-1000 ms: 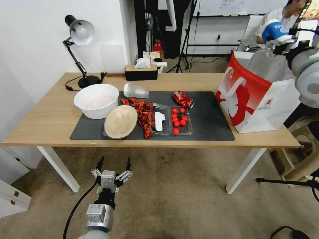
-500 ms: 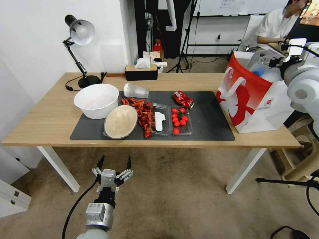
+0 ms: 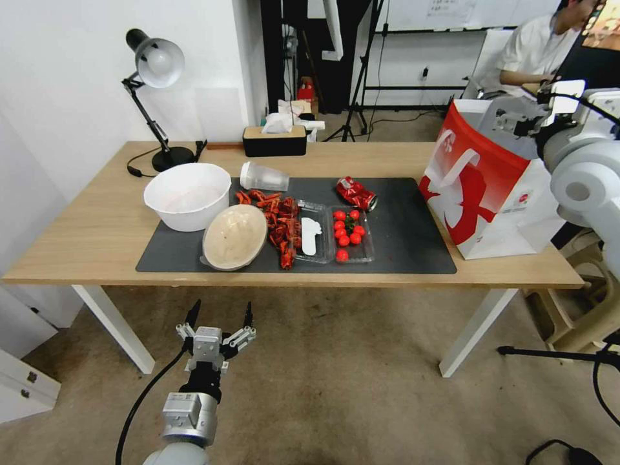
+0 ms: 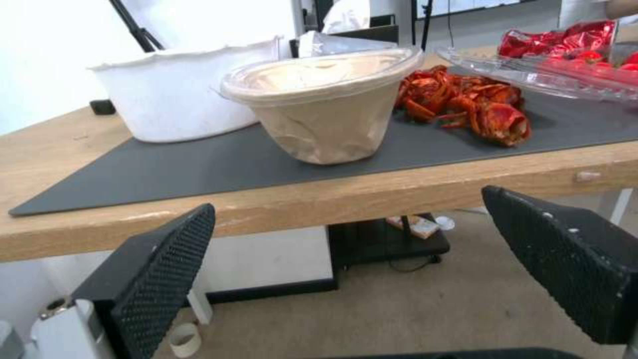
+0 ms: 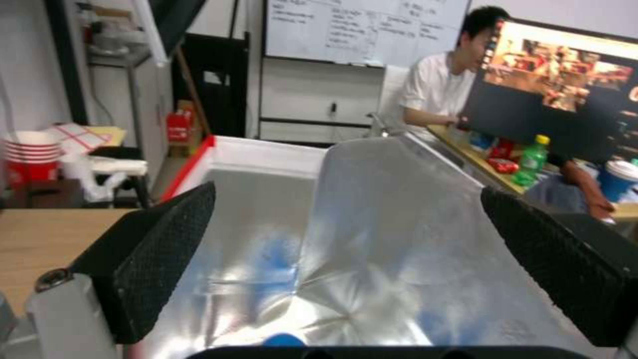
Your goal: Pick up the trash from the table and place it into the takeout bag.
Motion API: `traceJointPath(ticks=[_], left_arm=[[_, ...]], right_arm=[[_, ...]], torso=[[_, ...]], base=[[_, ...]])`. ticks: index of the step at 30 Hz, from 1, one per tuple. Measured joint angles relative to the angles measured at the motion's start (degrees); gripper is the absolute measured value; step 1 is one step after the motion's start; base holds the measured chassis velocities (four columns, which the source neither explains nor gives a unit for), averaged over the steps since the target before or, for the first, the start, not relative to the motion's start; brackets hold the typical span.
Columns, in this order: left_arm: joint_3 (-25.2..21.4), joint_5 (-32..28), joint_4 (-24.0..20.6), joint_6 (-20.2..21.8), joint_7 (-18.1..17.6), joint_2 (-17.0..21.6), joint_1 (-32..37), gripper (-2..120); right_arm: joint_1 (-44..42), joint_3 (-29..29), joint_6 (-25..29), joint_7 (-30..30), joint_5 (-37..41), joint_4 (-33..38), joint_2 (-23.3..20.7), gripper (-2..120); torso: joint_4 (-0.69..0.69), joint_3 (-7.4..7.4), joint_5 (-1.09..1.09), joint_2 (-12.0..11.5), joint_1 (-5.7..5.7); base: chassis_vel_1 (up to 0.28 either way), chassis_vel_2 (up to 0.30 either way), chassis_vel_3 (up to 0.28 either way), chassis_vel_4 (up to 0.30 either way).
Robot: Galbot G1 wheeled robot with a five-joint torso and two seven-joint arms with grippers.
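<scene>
1. Right tool (image 5: 346, 259) above open takeout bag (image 3: 491, 187), jaws spread, empty.
2. Left tool (image 3: 218, 321) parked low before table (image 3: 97, 239), jaws apart.
3. Crushed red can (image 3: 356, 192), clear plastic cup (image 3: 263, 176), round beige dish (image 3: 234, 236) on mat (image 3: 413, 239).

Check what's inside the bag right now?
The bag has a silver foil lining; a bit of something blue shows at the bottom, partly hidden by the right tool, which is open over the bag's mouth. The rest of the floor is covered.
</scene>
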Motion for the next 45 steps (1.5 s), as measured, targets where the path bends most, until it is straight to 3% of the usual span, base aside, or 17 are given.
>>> traceJointPath(ticks=[3,6,10,14,18,25,28,29,32,33,35,36,37,39,45], left_arm=[[0.1,0.0,0.0,0.0,0.0,-0.1,0.0,100],[0.0,0.0,0.0,0.0,0.0,-0.2,0.1,100],[0.0,0.0,0.0,0.0,0.0,-0.3,0.1,100],[0.0,0.2,-0.2,0.0,0.0,-0.7,0.3,100],[0.0,0.3,-0.3,0.0,0.0,-0.8,0.5,100],[-0.3,0.4,-0.7,-0.1,0.0,-1.0,1.2,100],[-0.5,0.4,-0.9,-0.2,0.0,-0.7,1.5,100],[-0.5,0.4,-0.9,-0.2,0.0,-0.7,1.5,100],[-0.5,0.3,-1.0,-0.2,0.0,-0.4,1.7,100],[-0.5,0.3,-1.0,-0.2,0.0,-0.4,1.7,100],[-0.6,0.1,-1.0,-0.3,0.0,-0.2,1.8,100],[-0.6,0.1,-1.0,-0.3,0.0,-0.2,1.8,100],[-0.8,-0.2,-0.9,-0.3,0.0,-0.3,1.8,100],[-0.9,-0.5,-0.8,-0.3,0.0,-0.3,1.7,100],[-0.7,-0.6,-0.6,-0.6,0.0,0.1,1.7,100]], right_arm=[[-0.5,0.3,1.9,-1.3,0.2,2.4,-0.5,100],[-2.3,1.1,7.3,-2.8,0.4,6.4,-1.2,100],[-4.6,1.9,8.3,-3.7,1.0,9.5,-1.5,100],[-16.1,7.1,12.3,-5.5,-0.9,15.9,-1.6,100],[-23.0,10.9,12.9,-7.1,-2.5,18.6,-0.7,100],[-40.0,19.6,13.6,-9.7,-7.0,24.2,5.4,100],[-52.0,25.3,14.4,-12.0,-11.6,27.7,10.5,100],[-52.0,25.3,14.4,-12.0,-11.6,27.7,10.5,100],[-61.4,27.9,20.8,-15.3,-17.2,29.7,15.6,100],[-61.4,27.9,20.8,-15.3,-17.2,29.7,15.6,100],[-68.1,27.8,24.2,-18.9,-23.8,29.8,21.3,100],[-68.1,27.8,24.2,-18.9,-23.8,29.8,21.3,100],[-70.8,26.8,29.2,-21.0,-27.8,29.7,25.0,100],[-72.8,25.6,33.8,-22.9,-31.0,29.1,28.2,100],[-74.2,22.8,41.0,-26.4,-35.3,25.6,32.4,100]], torso=[[0.0,0.0,0.0,0.0,0.0],[-0.01,-0.01,-0.03,0.0,0.0],[0.01,-0.01,-0.01,0.0,0.0],[0.0,-0.01,-0.01,0.0,0.0],[-0.02,-0.01,0.01,0.0,0.0],[0.01,0.0,-0.01,0.0,0.0],[0.0,-0.01,0.0,0.0,0.0],[0.0,-0.01,0.0,0.0,0.0],[-0.02,-0.01,-0.03,0.0,-0.01],[-0.02,-0.01,-0.03,0.0,-0.01],[-0.01,-0.01,-0.01,0.0,-0.01],[-0.01,-0.01,-0.01,0.0,-0.01],[0.0,-0.01,-0.01,0.0,-0.01],[0.0,-0.01,-0.03,0.0,-0.01],[0.01,0.0,-0.02,0.0,0.0]], base=[[0.0,0.0,0.0,0.0],[0.0,0.0,0.0,0.0],[0.0,0.0,0.0,0.0],[0.0,0.0,0.0,0.0],[0.0,0.0,0.0,0.0],[0.0,0.0,0.0,0.0],[0.0,0.0,0.0,0.0],[0.0,0.0,0.0,0.0],[0.0,0.0,0.0,0.0],[0.0,0.0,0.0,0.0],[0.0,0.0,0.0,0.0],[0.0,0.0,0.0,0.0],[0.0,0.0,0.0,0.0],[0.0,0.0,0.0,0.0],[0.0,0.0,0.0,0.0]])
